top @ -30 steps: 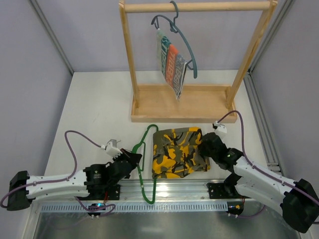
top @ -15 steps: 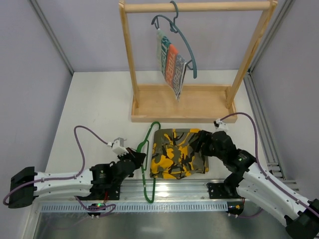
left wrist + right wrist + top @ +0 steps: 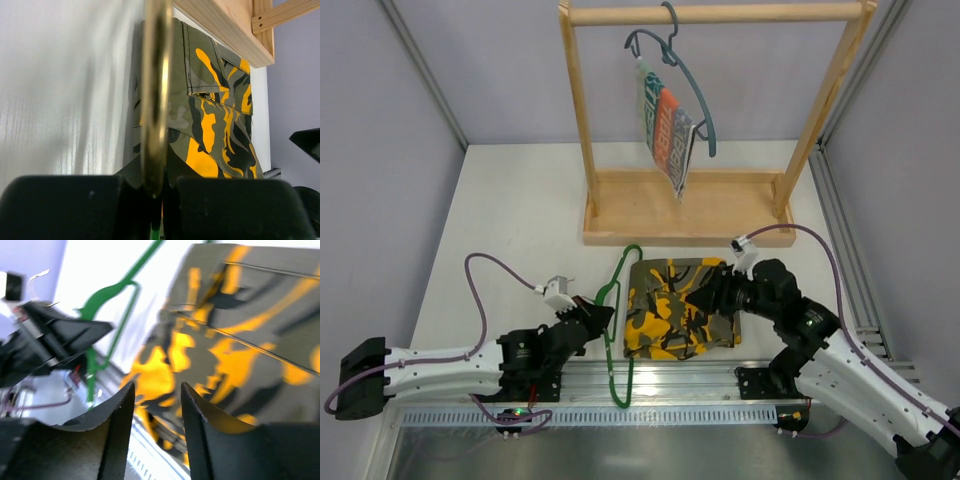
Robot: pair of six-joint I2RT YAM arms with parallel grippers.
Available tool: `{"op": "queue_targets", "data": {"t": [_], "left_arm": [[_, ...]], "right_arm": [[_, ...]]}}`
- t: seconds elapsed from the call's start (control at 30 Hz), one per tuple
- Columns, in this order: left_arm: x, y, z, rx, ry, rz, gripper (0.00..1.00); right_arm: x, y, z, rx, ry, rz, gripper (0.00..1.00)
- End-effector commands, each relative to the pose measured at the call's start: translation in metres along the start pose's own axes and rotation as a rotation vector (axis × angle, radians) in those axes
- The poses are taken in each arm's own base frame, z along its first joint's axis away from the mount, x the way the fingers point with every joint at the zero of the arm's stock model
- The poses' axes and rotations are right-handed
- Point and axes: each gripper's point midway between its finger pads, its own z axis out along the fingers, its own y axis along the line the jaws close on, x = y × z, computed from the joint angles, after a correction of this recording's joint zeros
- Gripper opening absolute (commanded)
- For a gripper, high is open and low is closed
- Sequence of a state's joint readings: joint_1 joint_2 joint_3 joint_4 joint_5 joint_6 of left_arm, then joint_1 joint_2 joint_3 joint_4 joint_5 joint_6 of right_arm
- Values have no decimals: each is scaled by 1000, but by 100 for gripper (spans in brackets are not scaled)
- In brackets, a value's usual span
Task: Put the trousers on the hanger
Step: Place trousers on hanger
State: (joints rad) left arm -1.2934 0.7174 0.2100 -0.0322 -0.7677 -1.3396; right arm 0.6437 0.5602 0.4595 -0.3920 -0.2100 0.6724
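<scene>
White table (image 3: pixel 510 220) is the biggest thing I see, with the wooden rack (image 3: pixel 720 205) standing at its back. The trousers (image 3: pixel 675 310) lie folded flat on the table, near the front edge and just in front of the rack's base. The hanger (image 3: pixel 607 360) is held up just beside their left edge. My left gripper (image 3: pixel 595 315) is clamped tight on the hanger wire. My right gripper (image 3: pixel 700 298) sits over the trousers' right part, fingers parted, gripping nothing.
</scene>
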Motion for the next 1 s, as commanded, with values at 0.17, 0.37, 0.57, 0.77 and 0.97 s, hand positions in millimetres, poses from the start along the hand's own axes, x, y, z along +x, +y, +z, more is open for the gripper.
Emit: {"op": "queue_targets", "data": {"t": [0.17, 0.37, 0.57, 0.77, 0.97], "left_arm": [[-9, 5, -3, -9, -32, -28, 0], [-7, 7, -1, -19, -31, -26, 0], [-9, 5, -2, -14, -33, -24, 0], [-14, -11, 0, 49, -58, -38, 0], [-12, -24, 3, 96, -70, 0, 0]], "right_arm": [[30, 100, 30, -428, 229, -156, 41], [92, 57, 56, -383, 277, -68, 42], [139, -12, 47, -226, 283, 65, 42], [98, -6, 31, -146, 152, 11, 42], [18, -59, -8, 336, -132, 21, 58]]}}
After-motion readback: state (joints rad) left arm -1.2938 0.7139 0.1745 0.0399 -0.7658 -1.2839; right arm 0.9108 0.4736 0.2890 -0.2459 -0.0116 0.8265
